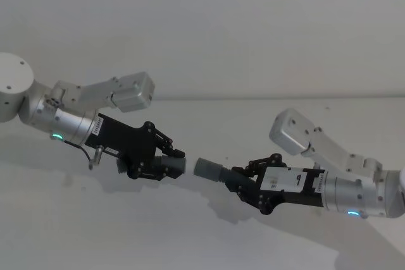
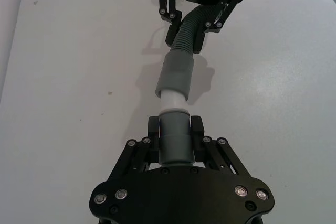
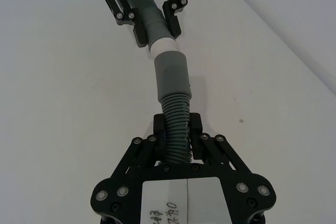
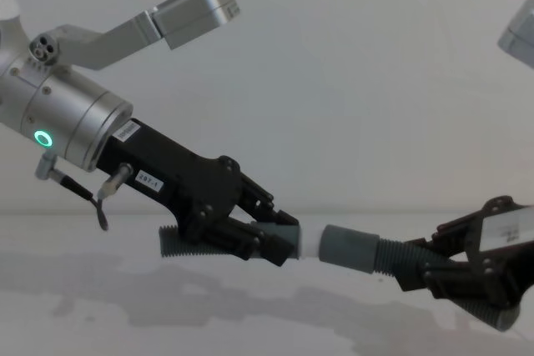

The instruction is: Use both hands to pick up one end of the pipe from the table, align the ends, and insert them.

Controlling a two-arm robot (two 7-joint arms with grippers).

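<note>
The left gripper (image 2: 174,129) covers most of its hose piece (image 4: 177,243). Only a ribbed tail pokes out at 9 o'clock in the chest view.

In that view the right gripper (image 4: 417,268) is cut off at the 3 o'clock edge.

How deep the white tip (image 2: 172,99) goes inside the grey cuff (image 2: 176,73) cannot be seen.

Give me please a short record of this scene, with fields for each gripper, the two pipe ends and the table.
left gripper: shut on the short hose piece, held above the table
right gripper: shut on the longer hose piece, on its ribbed part
ends: white tip of the left piece meets the mouth of the grey cuff; lined up, not pushed fully in
table: white surface beneath both pieces
</note>
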